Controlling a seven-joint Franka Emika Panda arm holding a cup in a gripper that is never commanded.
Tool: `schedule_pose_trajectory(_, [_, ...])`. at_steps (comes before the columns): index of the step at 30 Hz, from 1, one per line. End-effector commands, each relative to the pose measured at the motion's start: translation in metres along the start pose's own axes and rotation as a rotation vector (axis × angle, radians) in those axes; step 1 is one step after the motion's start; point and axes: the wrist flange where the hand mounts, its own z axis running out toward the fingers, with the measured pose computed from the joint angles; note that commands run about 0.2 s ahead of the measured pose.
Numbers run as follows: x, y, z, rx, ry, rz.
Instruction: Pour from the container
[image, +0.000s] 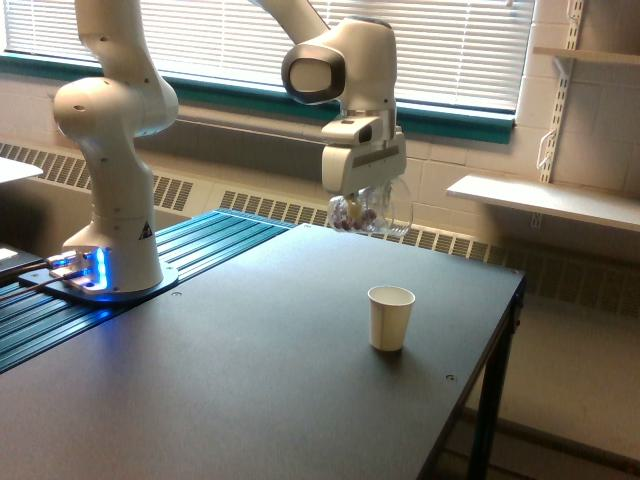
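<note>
— What are your jaws (362, 205) doing?

— They are clenched on the clear cup (368, 212), which hangs under my white wrist, well above the tabletop (250, 370) and up to the exterior view's left of the paper cup (390, 317). The clear cup is thin see-through plastic, tilted, though I cannot tell which way its rim points.

— Anything in it?

— Small dark reddish pieces lie bunched in its lower part; what they are is too blurred to tell.

— And the paper cup?

— White, tapered, upright on the dark matte tabletop near the edge at the exterior view's right, mouth open. I cannot see inside it.

— Around you?

— My base (105, 275) stands on ribbed blue-lit metal, with window blinds (210, 40) behind.
</note>
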Motion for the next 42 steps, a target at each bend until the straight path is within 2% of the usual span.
schedule_pose_trajectory(1, [0.017,0.003,0.003,-0.010,-0.014,0.005])
schedule_pose_trajectory(8, [0.030,0.008,0.014,-0.043,-0.060,0.054])
schedule_pose_trajectory(11, [0.029,0.008,0.021,-0.058,-0.077,0.049])
schedule_pose_trajectory(20, [0.016,0.013,0.047,-0.101,-0.170,0.054])
schedule_pose_trajectory(28, [0.013,0.010,0.056,-0.119,-0.238,0.075])
schedule_pose_trajectory(42, [0.021,-0.002,0.054,-0.129,-0.258,0.107])
